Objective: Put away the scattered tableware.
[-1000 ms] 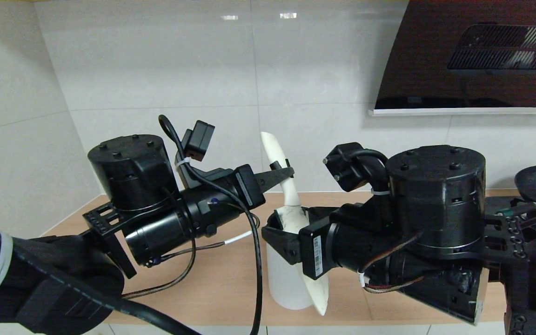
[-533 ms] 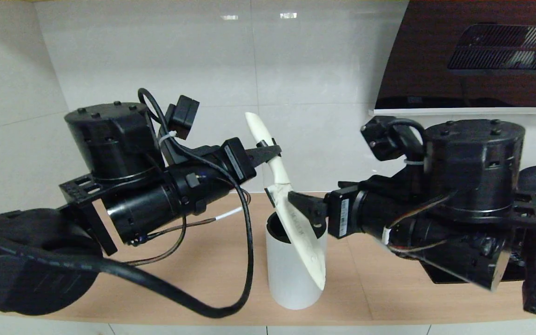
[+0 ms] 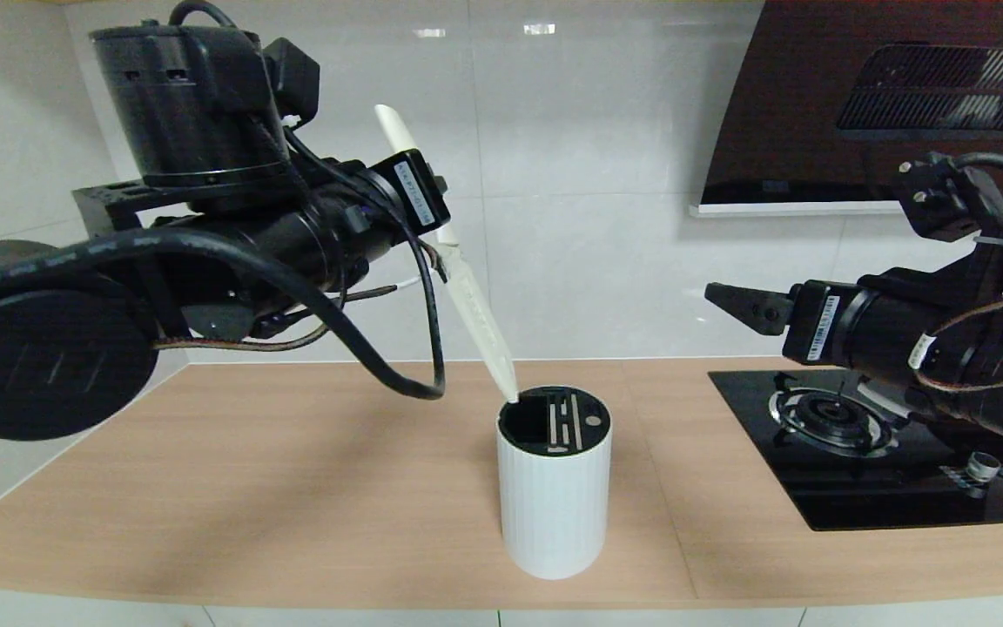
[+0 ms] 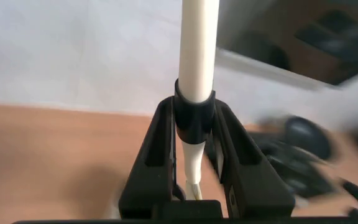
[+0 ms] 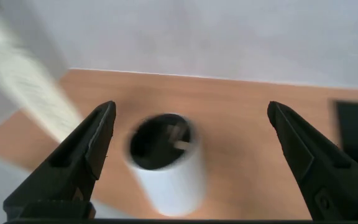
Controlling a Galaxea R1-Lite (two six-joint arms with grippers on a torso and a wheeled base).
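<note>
A white knife (image 3: 472, 305) hangs tilted, handle up, with my left gripper (image 3: 442, 242) shut on its handle (image 4: 197, 43). Its blade tip touches the far left rim of the white cylindrical holder (image 3: 554, 496), which stands near the counter's front edge and has a dark slotted top. From the left wrist, my left gripper (image 4: 194, 115) clamps the handle between both fingers. My right gripper (image 3: 728, 305) hovers to the right of the holder, above counter height, holding nothing. In the right wrist view that gripper (image 5: 191, 134) is wide open, with the holder (image 5: 166, 162) below and the blurred knife (image 5: 33, 87) off to one side.
The wooden counter (image 3: 292, 488) runs along a white tiled wall. A black gas stove (image 3: 824, 418) is set into it at the right, under a dark range hood (image 3: 885, 104). Bare counter lies left of the holder.
My left arm has risen, lifting the knife until its tip stands at the holder's rim. My right gripper has drawn off the blade to the right.
</note>
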